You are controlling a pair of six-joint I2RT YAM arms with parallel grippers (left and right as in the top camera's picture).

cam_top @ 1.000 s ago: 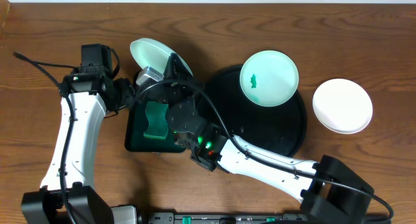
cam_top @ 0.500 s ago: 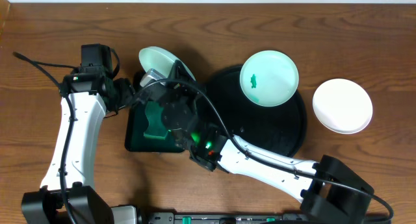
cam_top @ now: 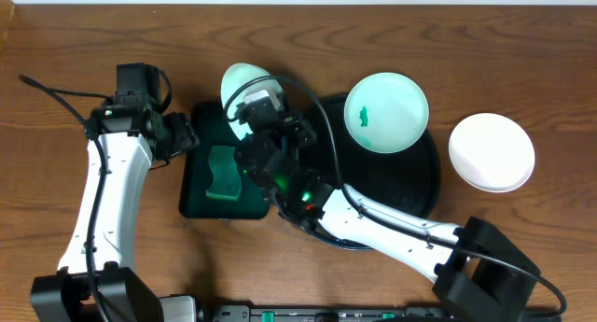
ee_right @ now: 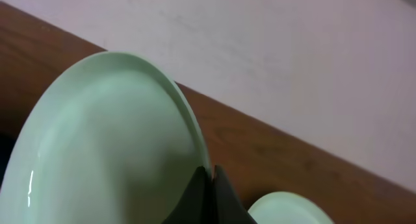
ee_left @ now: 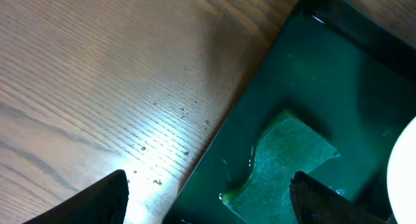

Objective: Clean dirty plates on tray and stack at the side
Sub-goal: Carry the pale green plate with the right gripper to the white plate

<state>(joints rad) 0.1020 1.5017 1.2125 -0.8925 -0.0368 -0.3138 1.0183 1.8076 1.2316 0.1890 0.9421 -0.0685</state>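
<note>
Three plates: one in right end effector, one on tray, one aside.

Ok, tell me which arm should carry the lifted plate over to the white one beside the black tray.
Right. The right end effector grips the lifted plate at its rim, and the white plate lies on that side. The left end effector hangs open by the tray's left edge.

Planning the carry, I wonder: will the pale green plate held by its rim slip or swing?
Probably stiff: the plate shows no sag though the right gripper pinches only its rim. Its glossy surface suggests it could slip or pivot in that narrow pinch. Whether it is ceramic or plastic cannot be told, so treat it as breakable.
</note>
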